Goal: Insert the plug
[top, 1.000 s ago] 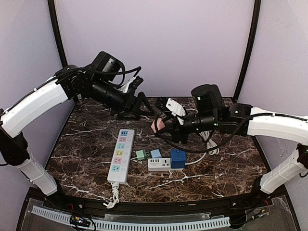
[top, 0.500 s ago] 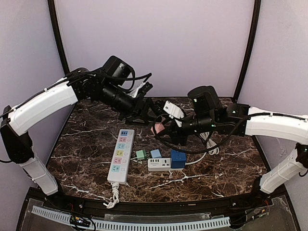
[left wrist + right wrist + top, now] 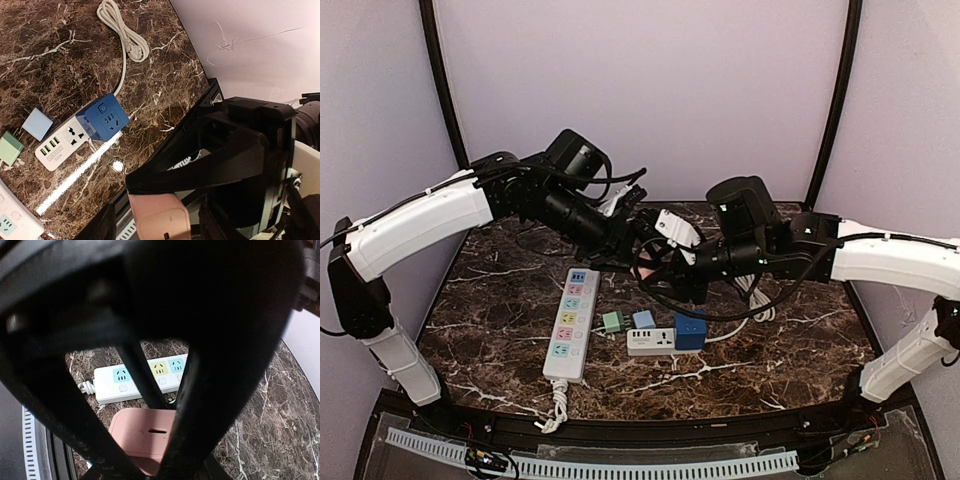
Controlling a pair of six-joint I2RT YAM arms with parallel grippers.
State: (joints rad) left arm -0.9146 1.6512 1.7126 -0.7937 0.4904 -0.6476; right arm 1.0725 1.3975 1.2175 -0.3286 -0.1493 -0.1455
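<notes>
Gripping pink plug (image 3: 160,220) mid-air with right gripper (image 3: 656,264), one o'clock from power strip (image 3: 570,322).
Flanking it with left gripper (image 3: 634,240) spread open; risks dropping or twisting it if released before clamping.

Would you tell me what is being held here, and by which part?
The right gripper holds the pink plug by one end; the left gripper does not grip it yet.

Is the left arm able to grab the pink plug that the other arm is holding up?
Probably yes. The left gripper is right next to the plug, which the right gripper holds up in the air. Nothing seems to sit between them, and the left jaws look open.
</notes>
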